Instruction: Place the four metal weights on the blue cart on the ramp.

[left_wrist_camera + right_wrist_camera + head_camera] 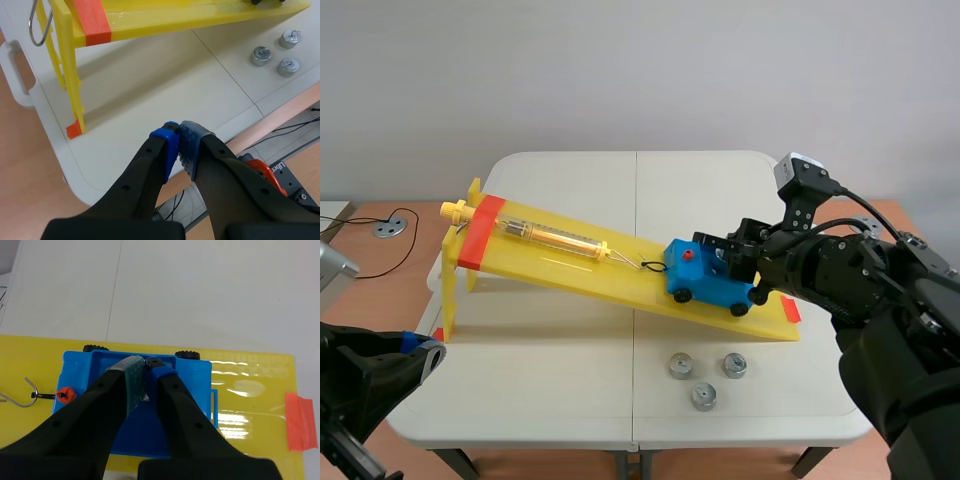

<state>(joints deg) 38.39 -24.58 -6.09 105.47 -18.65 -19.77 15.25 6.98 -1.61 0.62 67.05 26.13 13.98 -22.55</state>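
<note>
The blue cart (705, 278) sits low on the yellow ramp (570, 262), tied by a hook to a spring scale (550, 236). My right gripper (734, 258) is over the cart's tray (195, 375). Its fingers are nearly together in the right wrist view (146, 365), shut on a metal weight (145, 397), of which only a silvery sliver shows between them. Three more metal weights (680, 365) (734, 365) (703, 397) stand on the table in front of the ramp, and also show in the left wrist view (260, 55). My left gripper (179, 136) is shut on nothing, low at the table's near left corner (425, 355).
The ramp's raised end stands on yellow legs (70, 75) at the left. An orange-red tape mark (301, 421) lies at the ramp's low end. A cable and disc (388, 228) lie on the wooden floor to the left.
</note>
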